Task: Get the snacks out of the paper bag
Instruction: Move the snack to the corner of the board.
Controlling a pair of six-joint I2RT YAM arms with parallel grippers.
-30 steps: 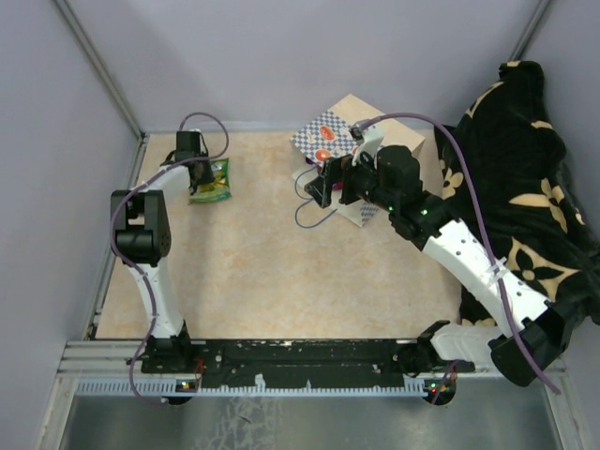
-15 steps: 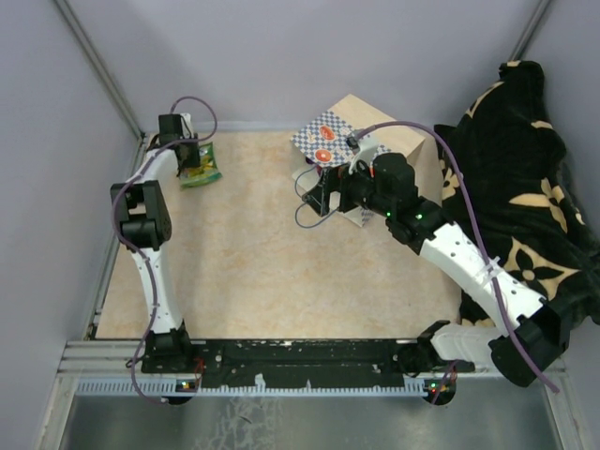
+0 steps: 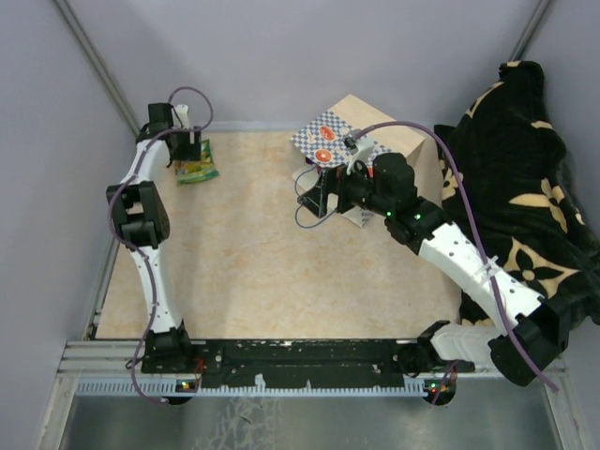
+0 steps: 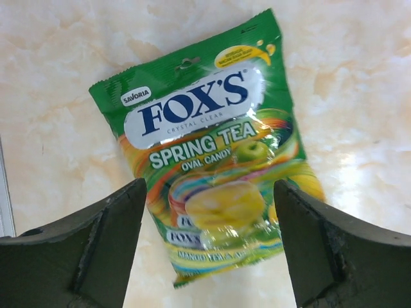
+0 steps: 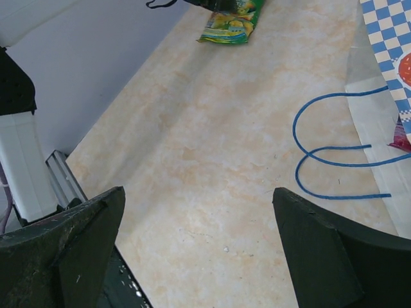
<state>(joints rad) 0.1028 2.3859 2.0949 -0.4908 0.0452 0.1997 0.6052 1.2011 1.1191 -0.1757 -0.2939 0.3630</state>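
A green snack packet (image 4: 212, 154) with fruit pictures lies flat on the table at the far left (image 3: 197, 170). My left gripper (image 4: 210, 250) is open just above it, with the packet's lower end between the jaws and not pinched. It sits by the far-left corner in the top view (image 3: 185, 150). The paper bag (image 3: 380, 136) lies on its side at the far middle, checkered band (image 5: 385, 38) and blue cord handles (image 5: 334, 154) facing left. My right gripper (image 3: 319, 192) is open and empty over the bare table at the bag's mouth (image 5: 199, 212). A dark pink snack packet peeks out of the bag's mouth.
A black-and-tan blanket (image 3: 525, 178) is heaped along the right side. The side wall and a metal rail (image 3: 120, 234) run along the table's left edge. The green packet also shows far off in the right wrist view (image 5: 231, 22).
My left gripper and the green packet have shifted toward the far-left corner. My right gripper has edged a little left at the bag's mouth.
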